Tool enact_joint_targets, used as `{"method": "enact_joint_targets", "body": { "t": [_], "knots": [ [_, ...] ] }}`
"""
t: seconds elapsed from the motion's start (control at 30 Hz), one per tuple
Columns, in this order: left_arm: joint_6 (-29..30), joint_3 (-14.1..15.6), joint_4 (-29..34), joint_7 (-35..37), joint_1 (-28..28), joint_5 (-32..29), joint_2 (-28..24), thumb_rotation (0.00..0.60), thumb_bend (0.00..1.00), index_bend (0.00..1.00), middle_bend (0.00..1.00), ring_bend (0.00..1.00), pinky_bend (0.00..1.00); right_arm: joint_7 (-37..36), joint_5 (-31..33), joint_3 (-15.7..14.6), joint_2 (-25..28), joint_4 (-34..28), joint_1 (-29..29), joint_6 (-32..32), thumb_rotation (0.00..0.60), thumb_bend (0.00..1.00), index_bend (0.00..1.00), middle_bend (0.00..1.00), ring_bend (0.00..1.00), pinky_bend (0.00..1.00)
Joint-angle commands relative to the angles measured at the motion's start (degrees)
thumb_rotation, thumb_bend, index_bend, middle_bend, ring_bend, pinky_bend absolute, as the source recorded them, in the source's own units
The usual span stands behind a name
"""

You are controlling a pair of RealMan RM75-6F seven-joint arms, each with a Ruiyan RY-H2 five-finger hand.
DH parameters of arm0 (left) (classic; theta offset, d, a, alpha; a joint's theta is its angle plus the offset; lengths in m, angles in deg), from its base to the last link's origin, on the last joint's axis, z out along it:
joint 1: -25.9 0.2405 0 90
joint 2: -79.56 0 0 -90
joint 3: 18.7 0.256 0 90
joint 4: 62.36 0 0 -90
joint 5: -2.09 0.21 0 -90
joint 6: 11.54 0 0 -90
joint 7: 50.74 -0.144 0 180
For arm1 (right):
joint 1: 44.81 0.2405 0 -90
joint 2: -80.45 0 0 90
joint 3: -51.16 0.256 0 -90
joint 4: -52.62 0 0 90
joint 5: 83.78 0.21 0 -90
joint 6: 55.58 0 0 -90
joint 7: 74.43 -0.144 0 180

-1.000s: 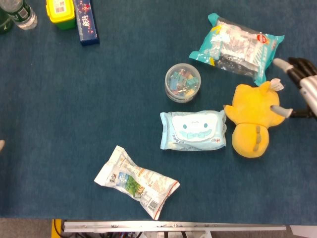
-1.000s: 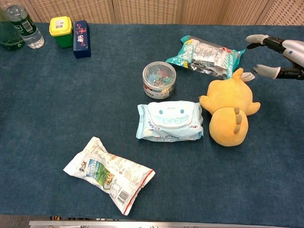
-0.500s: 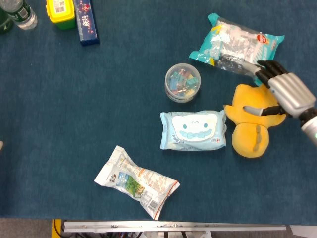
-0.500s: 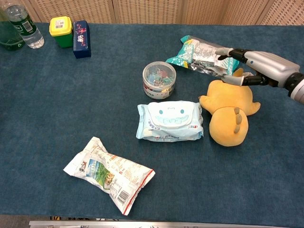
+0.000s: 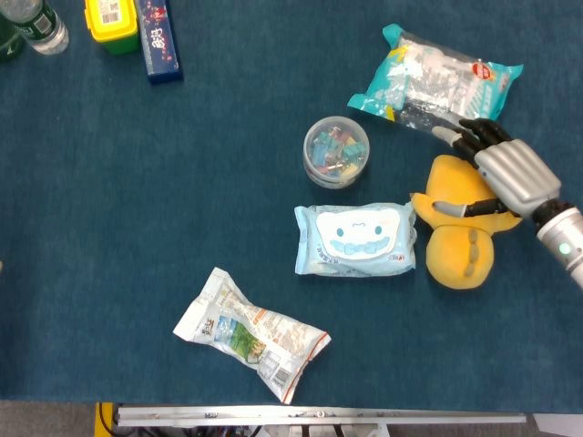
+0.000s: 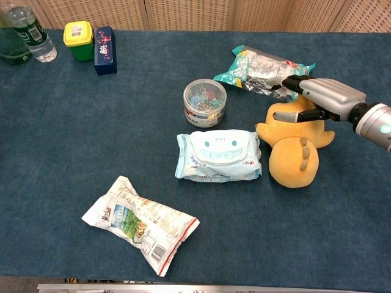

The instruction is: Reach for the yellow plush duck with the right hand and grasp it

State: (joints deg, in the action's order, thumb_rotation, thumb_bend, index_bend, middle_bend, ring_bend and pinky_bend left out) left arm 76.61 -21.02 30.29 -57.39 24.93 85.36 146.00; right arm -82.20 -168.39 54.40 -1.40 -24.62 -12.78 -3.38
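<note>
I see the yellow plush duck (image 5: 460,228) (image 6: 294,145) lying flat on the blue cloth, directly beneath my right hand (image 5: 503,173) (image 6: 317,97). Its rounded end, with two grey marks, extends clear of the hand toward the near table edge. The hand's fingers are spread over its far part; I can't quite tell whether they touch it.

Fuzzy plush duck (image 5: 460,238), matt blue cloth table (image 5: 182,200), glossy metallic hand (image 5: 496,173), crinkly plastic packets (image 5: 435,84)
</note>
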Motion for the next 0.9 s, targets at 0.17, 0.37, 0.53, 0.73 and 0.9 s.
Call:
{"method": "enact_joint_targets", "body": {
  "t": [0.17, 0.37, 0.53, 0.73, 0.9],
  "knots": [
    [0.16, -0.04, -0.23, 0.41, 0.16, 0.02, -0.06, 0.600, 0.12, 0.13, 0.08, 0.09, 0.04, 2.01, 0.42, 0.10, -1.86, 3.11, 0.73, 0.46, 0.076, 0.00, 0.06, 0.15, 0.00, 0.00],
    [0.21, -0.11, -0.37, 0.53, 0.18, 0.07, -0.01, 0.600, 0.12, 0.13, 0.08, 0.09, 0.04, 2.31, 0.61, 0.61, -1.30, 3.23, 0.57, 2.28, 0.072, 0.00, 0.06, 0.15, 0.00, 0.00],
    [0.10, -0.13, -0.37, 0.34, 0.13, 0.07, 0.06, 0.600, 0.12, 0.13, 0.08, 0.09, 0.04, 2.51, -0.59, 0.13, 0.62, 0.71, -0.18, 4.65, 0.073, 0.00, 0.06, 0.15, 0.00, 0.00],
    [-0.22, -0.12, -0.44, 0.07, -0.03, 0.06, 0.26, 0.600, 0.12, 0.13, 0.08, 0.09, 0.04, 3.32, -1.67, -1.36, 2.28, -1.92, -1.29, 6.16, 0.075, 0.00, 0.06, 0.15, 0.00, 0.00],
    [-0.26, -0.13, -0.46, 0.11, -0.09, 0.18, 0.29, 0.600, 0.12, 0.13, 0.08, 0.09, 0.04, 3.99, -1.37, -1.88, 1.51, -1.25, -1.04, 5.10, 0.074, 0.00, 0.06, 0.15, 0.00, 0.00]
  ]
}}
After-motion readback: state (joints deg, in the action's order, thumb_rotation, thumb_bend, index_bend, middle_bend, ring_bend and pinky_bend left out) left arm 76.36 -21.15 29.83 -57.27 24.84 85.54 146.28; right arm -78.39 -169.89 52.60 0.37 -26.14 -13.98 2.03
